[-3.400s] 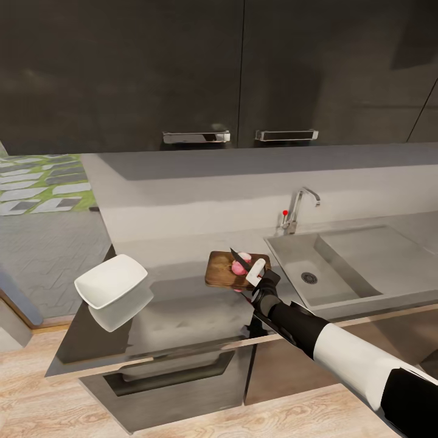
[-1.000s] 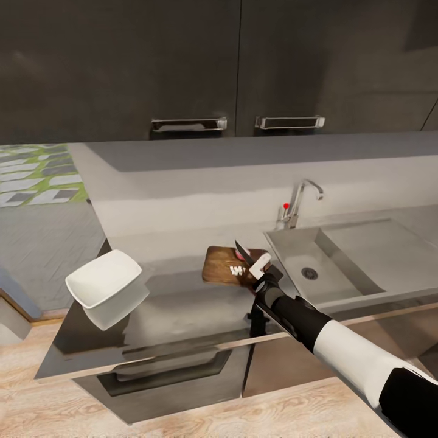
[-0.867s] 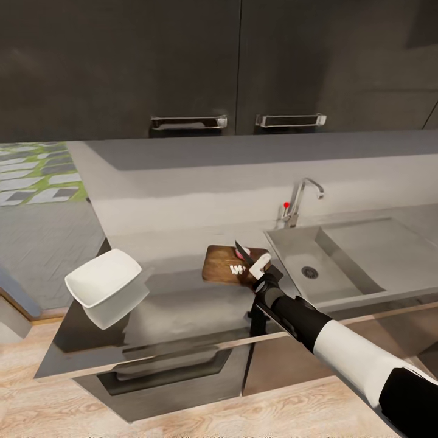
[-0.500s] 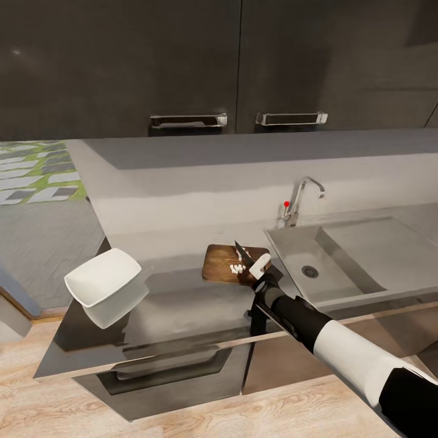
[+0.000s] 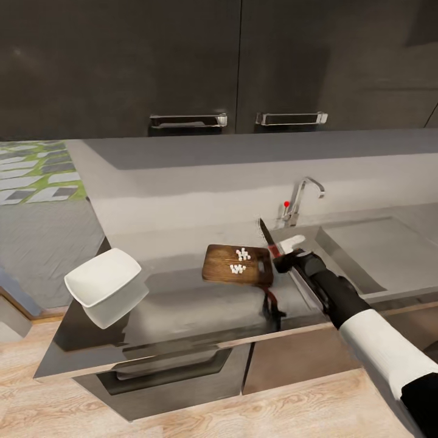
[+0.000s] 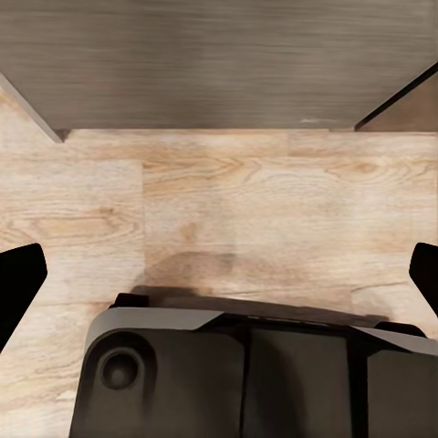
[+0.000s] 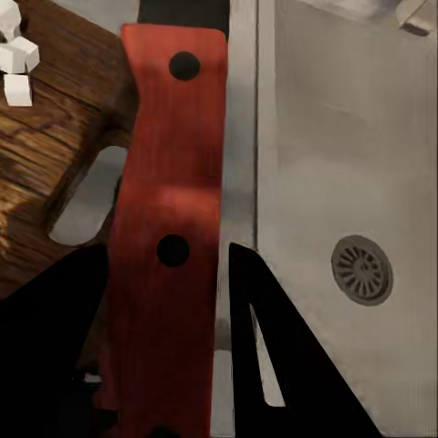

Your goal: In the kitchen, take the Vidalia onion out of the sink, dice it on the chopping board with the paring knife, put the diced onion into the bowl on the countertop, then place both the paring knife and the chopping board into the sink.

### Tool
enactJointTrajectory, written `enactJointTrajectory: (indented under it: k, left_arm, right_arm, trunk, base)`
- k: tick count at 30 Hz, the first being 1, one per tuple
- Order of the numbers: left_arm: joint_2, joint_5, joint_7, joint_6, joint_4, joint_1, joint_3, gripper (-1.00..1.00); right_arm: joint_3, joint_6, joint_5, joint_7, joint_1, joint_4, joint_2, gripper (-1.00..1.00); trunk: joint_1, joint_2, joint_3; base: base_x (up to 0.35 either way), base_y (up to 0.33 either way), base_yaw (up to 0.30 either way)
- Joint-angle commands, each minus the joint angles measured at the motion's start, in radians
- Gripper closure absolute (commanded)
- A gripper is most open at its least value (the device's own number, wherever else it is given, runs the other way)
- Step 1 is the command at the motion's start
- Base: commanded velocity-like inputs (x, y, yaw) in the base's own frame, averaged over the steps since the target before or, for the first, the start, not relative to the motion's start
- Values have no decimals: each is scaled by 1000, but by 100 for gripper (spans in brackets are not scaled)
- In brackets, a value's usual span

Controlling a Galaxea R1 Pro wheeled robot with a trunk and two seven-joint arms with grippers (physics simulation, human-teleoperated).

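Red-handled and dark-bladed, the paring knife (image 5: 268, 238) is clamped by its handle in the right gripper (image 5: 285, 254), blade pointing up and away, between the chopping board (image 5: 222, 272) and the sink (image 5: 359, 255). In the right wrist view the red handle with two black rivets sits between the dark fingers (image 7: 274, 365), with the board's slot hole on one side of it and the sink drain on the other. The diced onion (image 5: 240, 260) lies in two small clusters of white cubes on the board. The bowl (image 5: 104, 284) stands well apart at the countertop (image 5: 182, 310) corner. The left gripper (image 6: 219, 274) points at the wooden floor, jaws apart.

Handling judgement: the cubes are light, loose and likely to scatter; the rigid board is best gripped at its slotted end and tipped over the bowl.
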Motion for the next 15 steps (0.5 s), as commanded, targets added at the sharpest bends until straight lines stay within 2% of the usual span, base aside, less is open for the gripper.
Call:
enactJointTrajectory:
  k: [1, 3, 5, 9, 15]
  left_arm:
    - [0, 8, 6, -3, -1, 0, -3, -100]
    - [0, 8, 6, -3, -1, 0, -3, -100]
    - [0, 8, 6, -3, 0, 0, -3, -100]
    - [0, 8, 6, -3, 7, 0, -3, -100]
    - [-4, 8, 6, -3, 9, 0, -3, -100]
  right_arm:
    - [-33, 4, -12, 84, -1, -6, -29, 100]
    - [-98, 4, -8, 255, -1, -10, -68, 100]
    - [-119, 2, -3, 353, -1, -4, -92, 100]
    - [-126, -20, 0, 389, -1, 2, -106, 100]
    - [-127, -25, 0, 376, -1, 10, -99, 100]
  trunk:
    - [1, -2, -2]
    - [1, -2, -2]
    - [1, -2, -2]
    - [1, -2, -2]
    - [1, -2, -2]
  base:
    - [0, 0, 0]
    - [0, 0, 0]
    - [0, 0, 0]
    - [0, 0, 0]
    - [124, -91, 0]
